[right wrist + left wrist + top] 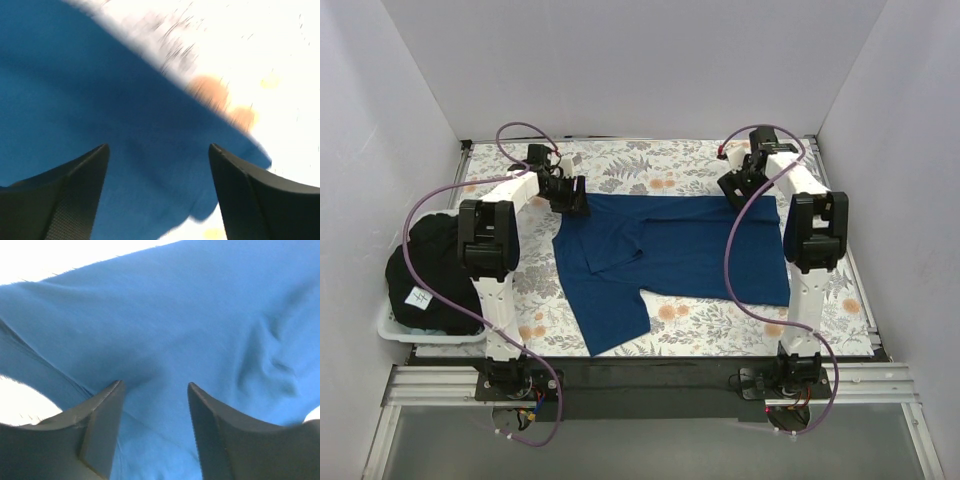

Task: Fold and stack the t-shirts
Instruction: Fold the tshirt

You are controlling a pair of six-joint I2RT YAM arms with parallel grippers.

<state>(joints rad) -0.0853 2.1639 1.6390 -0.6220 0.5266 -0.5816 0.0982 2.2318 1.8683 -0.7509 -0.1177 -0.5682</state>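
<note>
You had two arms bolted at the near edge, at 7 and 5 o'clock in the top view, and one purple cable looped along each. At 9 o'clock sat one white bin (392, 329) holding a black t-shirt (432, 262) heaped up, with one white tag (419, 297) showing. The left arm's elbow covered the heap's right side, so you could not count the garments in it. One blue t-shirt (690, 250) lay spread across the middle of the floral cloth (740, 322), a flap of it reaching toward 7 o'clock. The right arm and its cable crossed the shirt's right edge and hid part of it. Bare floral cloth showed along the near side from 5 to 6 o'clock, at the left by 8 o'clock, and in a strip at the far wall. White walls closed in the left, right and far sides. At 11 o'clock the left gripper (566, 196) stood at the shirt's far left corner, released, its fingers apart over blue cloth. At 1 o'clock the right gripper (735, 188) stood at the far right corner, released and spread wide. Its wrist view was blurred.
</note>
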